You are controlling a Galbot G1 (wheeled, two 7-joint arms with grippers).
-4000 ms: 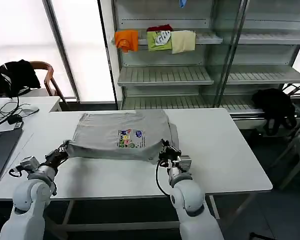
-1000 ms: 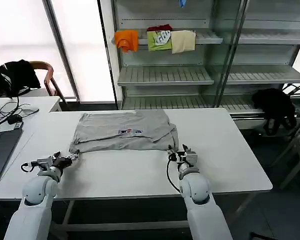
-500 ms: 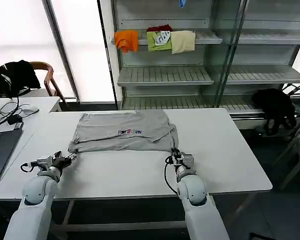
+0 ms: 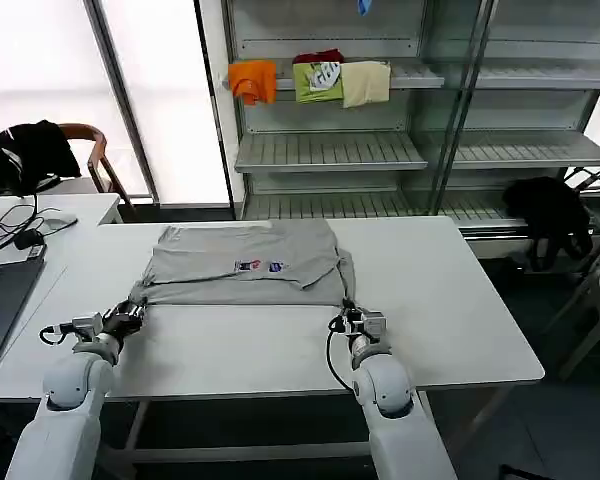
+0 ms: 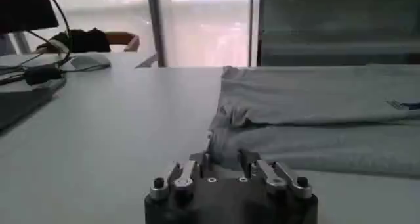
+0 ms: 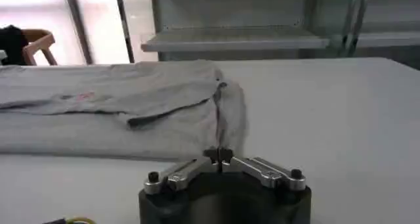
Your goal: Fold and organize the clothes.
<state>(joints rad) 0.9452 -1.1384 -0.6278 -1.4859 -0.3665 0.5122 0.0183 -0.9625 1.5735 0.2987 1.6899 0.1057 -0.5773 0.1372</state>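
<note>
A lab or office-like test room; a plain white table (image 4: 460,300) stands before grey metal shelving (image 4: 330,150) holding a few folded garments (image 4: 310,78); tall bright windows (image 4: 40,60) run behind; a side desk with a laptop (image 4: 0,295), cables (image 4: 20,230) and a wooden chair (image 4: 85,150) lies beyond the left gripper (image 4: 130,313)

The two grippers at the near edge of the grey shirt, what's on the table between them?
Just the shirt's near folded edge and bare white table between the left gripper and right gripper, as the head view shows.

Laptop (image 4: 2,290), chair (image 4: 88,150), shelved garments (image 4: 310,78)
</note>
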